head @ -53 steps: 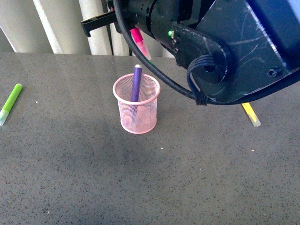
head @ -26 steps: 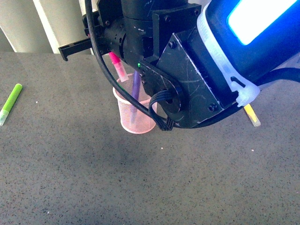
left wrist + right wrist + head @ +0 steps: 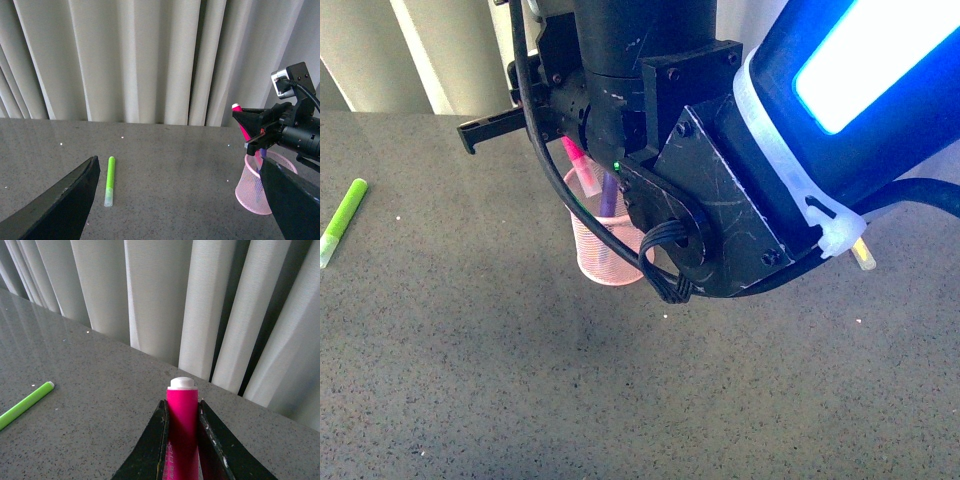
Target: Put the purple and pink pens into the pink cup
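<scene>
The pink cup (image 3: 592, 258) stands on the grey table, half hidden behind my right arm. The purple pen (image 3: 608, 196) stands inside it, leaning on the rim. My right gripper (image 3: 570, 150) is shut on the pink pen (image 3: 578, 162), which hangs tilted directly over the cup with its pale pink lower end at the cup's mouth. In the right wrist view the pink pen (image 3: 181, 432) is clamped between the black fingers (image 3: 158, 440). In the left wrist view my left gripper (image 3: 177, 210) is open and empty, well above the table, with the pink cup (image 3: 252, 195) to one side.
A lime-green marker (image 3: 342, 222) lies at the table's left edge, and shows as well in the left wrist view (image 3: 109, 181). A yellow marker (image 3: 863, 256) lies on the right, mostly behind my right arm. Pale curtains (image 3: 150, 60) hang behind the table.
My right arm has swung forward and down over the cup. The pink pen has dropped from above and behind the cup to its mouth. The purple pen has stayed in the cup.
</scene>
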